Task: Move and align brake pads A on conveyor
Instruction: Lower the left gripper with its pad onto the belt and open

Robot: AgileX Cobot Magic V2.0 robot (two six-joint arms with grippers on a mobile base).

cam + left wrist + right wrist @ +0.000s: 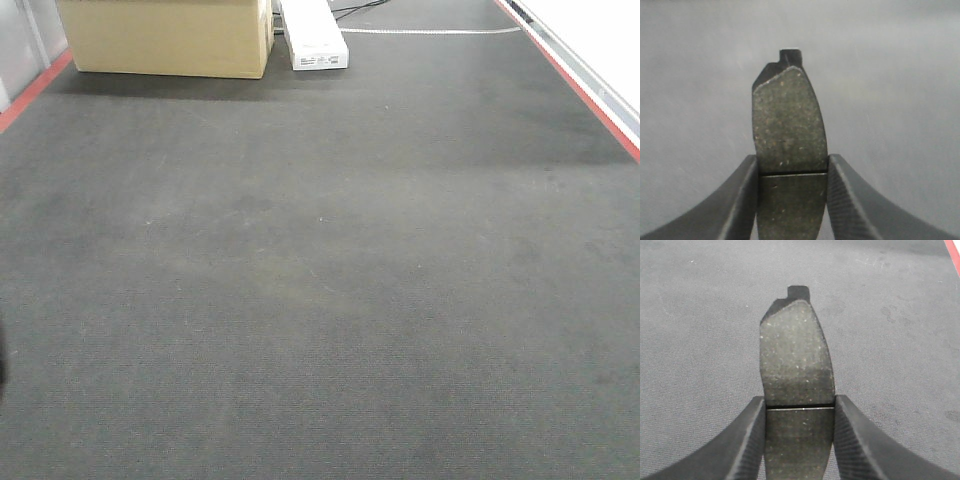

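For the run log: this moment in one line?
left claw: shut on left brake pad | right claw: shut on right brake pad | conveyor: no pads in front view

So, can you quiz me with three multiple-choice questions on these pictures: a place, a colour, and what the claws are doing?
1. Where does the cardboard box stand? A) far end of the belt, left side B) near edge, right C) middle
2. What colour are the belt's edge strips? A) blue B) red C) yellow
3. What are the left gripper and right gripper doing? A) both open B) one open C) both shut on something

Answers: 1 A, the front view shows it top left. 2 B, red runs along both edges. 3 C, the left pad and right pad sit clamped between the fingers.
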